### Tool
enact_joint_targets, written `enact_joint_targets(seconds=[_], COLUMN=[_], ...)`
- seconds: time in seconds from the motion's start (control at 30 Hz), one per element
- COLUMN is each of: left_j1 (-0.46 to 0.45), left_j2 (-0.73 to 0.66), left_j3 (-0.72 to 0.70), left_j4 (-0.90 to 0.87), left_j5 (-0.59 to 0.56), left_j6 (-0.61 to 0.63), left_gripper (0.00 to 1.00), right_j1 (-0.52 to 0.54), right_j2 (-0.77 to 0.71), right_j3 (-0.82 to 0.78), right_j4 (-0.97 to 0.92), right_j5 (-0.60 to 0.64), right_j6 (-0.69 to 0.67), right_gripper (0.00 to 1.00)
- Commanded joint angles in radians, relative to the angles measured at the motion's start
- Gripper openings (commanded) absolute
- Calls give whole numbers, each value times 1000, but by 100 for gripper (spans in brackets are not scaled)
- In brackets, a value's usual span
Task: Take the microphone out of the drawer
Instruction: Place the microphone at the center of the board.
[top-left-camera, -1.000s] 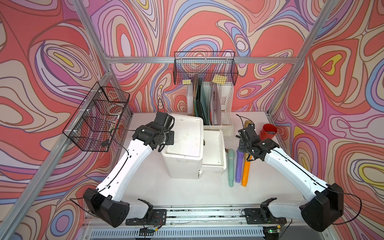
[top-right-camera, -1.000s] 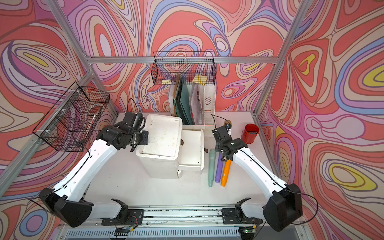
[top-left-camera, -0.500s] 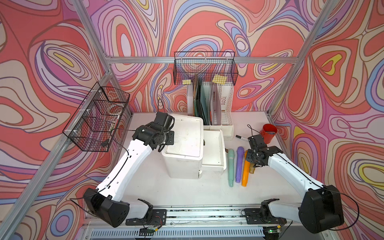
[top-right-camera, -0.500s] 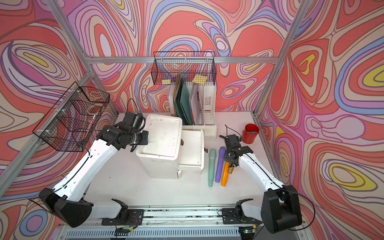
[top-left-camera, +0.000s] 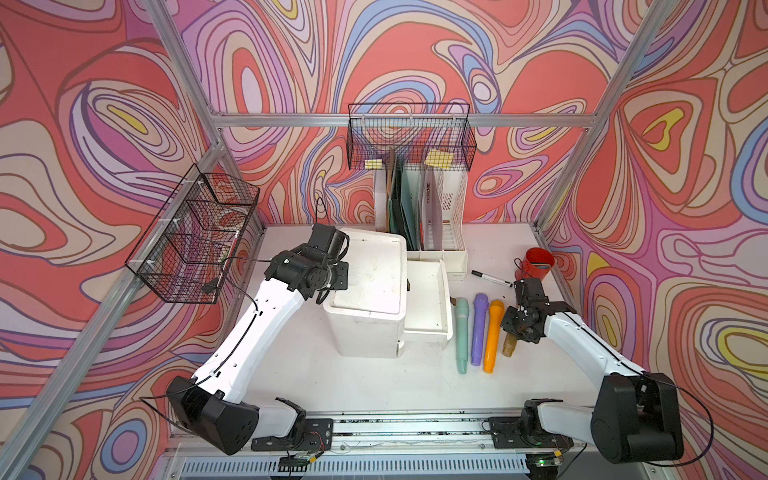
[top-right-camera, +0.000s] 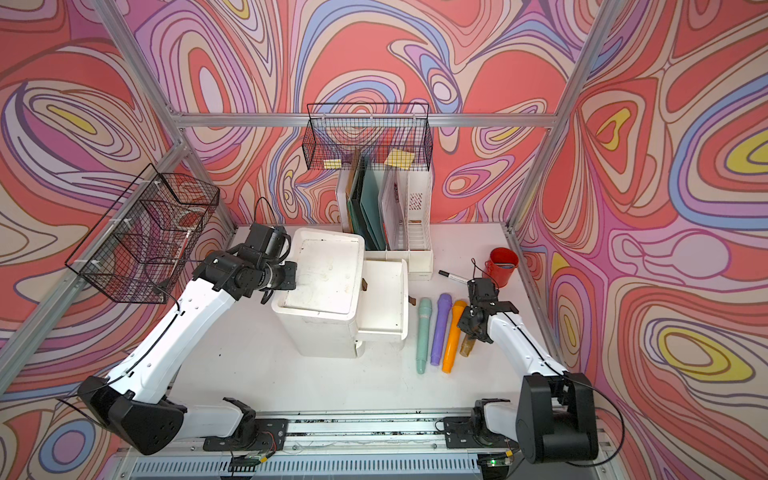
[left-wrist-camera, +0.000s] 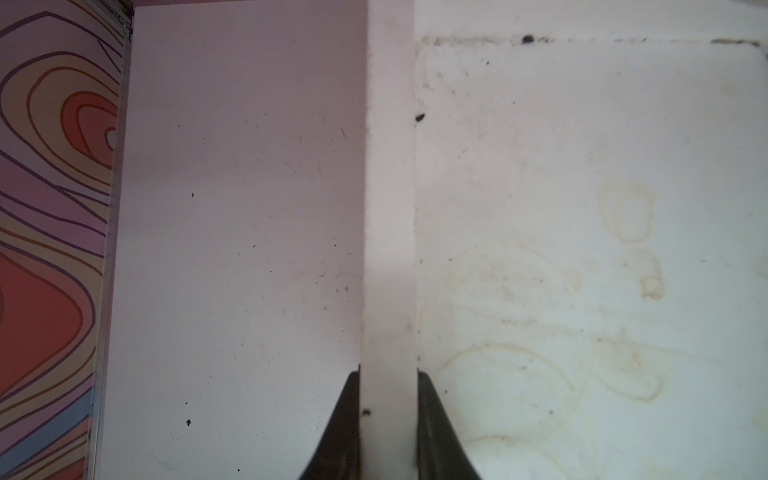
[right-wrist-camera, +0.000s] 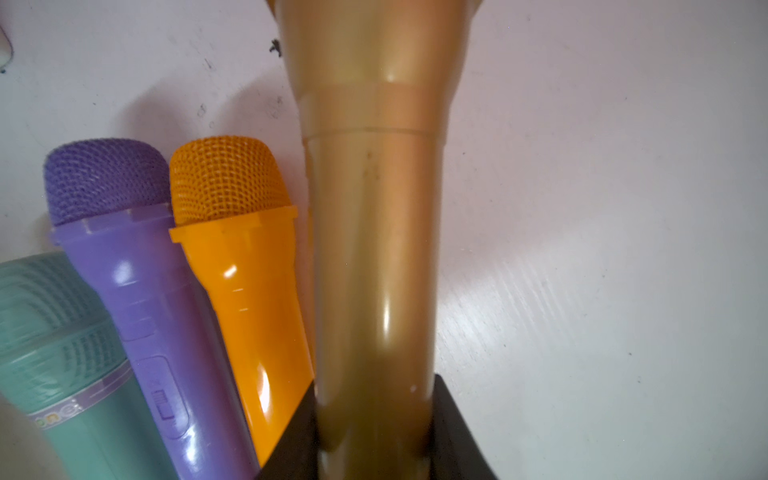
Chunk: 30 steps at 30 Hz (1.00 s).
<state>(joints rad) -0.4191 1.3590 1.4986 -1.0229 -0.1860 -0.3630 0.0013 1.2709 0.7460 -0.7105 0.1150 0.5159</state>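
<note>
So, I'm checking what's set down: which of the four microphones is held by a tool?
The gold microphone, clamped in the right tool. The teal microphone, purple microphone and orange microphone lie free, side by side on the table.

Robotics lab cell: silver aluminium frame bars (top-left-camera: 291, 120), swirly red-and-purple wall panels (top-left-camera: 415, 50), white robot arms (top-left-camera: 266, 324) on a white table (top-left-camera: 374, 382).

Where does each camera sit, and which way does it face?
Top views: high over the arm bases, looking down on the table; both arms show.
Left wrist: behind the left gripper, looking along the cabinet rim; jaws show.
Right wrist: behind the right gripper, looking along the gold mic; jaws show.
Shared: right wrist and top views show the orange mic.
</note>
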Motion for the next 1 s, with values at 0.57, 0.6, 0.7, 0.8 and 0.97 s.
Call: enact_joint_targets(seconds=[0.57,0.6,0.7,0.8,0.97], left_j1=[-6,-6,-5,-6,-5], left_j2=[-27,-26,-24,-19,-18], left_j3=[-24,-25,-25,-24,-18], left_j4=[21,24,27,27,25], left_j5=[-26,-26,-23,-21,-27], left_j6=[27,27,27,29,34], left_gripper=[0,0,0,0,0], right_j1=[-29,-30,-30,-29,-29], right_j2=[163,166,172,182,196], right_j3=[49,51,52,54,58], right_j4=[-7,-6,-8,-9,-14], right_j5=[-71,-71,-70,-77,-81], right_j6=[-25,-25,-25,-27,-28], right_gripper=[18,23,29,33,37])
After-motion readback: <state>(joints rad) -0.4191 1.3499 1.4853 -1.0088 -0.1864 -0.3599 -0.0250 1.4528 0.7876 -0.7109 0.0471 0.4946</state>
